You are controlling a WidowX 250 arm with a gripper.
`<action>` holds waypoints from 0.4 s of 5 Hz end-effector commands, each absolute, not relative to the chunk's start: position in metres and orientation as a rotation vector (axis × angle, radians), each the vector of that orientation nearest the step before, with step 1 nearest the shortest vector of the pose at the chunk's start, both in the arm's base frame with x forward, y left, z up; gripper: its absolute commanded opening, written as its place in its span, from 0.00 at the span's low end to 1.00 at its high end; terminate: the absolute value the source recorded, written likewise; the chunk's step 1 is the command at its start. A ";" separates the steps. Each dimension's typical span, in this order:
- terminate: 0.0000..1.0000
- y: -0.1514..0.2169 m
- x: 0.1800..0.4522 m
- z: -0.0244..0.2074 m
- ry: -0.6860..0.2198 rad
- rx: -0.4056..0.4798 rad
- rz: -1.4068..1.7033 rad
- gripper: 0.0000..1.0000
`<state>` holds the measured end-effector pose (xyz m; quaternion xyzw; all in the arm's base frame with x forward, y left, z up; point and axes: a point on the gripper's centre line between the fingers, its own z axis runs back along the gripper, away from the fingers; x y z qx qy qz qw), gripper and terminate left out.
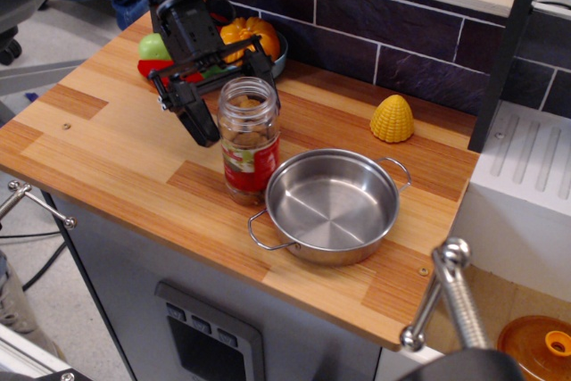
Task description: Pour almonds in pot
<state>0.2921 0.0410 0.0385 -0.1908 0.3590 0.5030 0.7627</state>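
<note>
The almonds [239, 144] fill the lower part of a clear plastic jar [249, 136] with a red label, which stands upright with no lid near the middle of the wooden counter. The shiny steel pot [332, 210] with two wire loop handles stands empty right beside the jar, to its right, touching or nearly touching it. My gripper [232, 95] is open and lowered around the jar's upper part. One finger [201, 120] is on its left front side and the other finger [262, 67] is behind it on the right.
A yellow corn piece [392, 118] lies at the back right. A light blue bowl [278, 60] with an orange fruit, a green apple [153, 45] and a red pepper [150, 69] sit behind the gripper. A metal bar [446, 301] rises at the front right corner.
</note>
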 end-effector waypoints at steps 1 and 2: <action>0.00 0.033 0.278 0.040 0.781 -0.418 1.020 1.00; 0.00 0.021 0.273 0.040 0.789 -0.428 0.994 1.00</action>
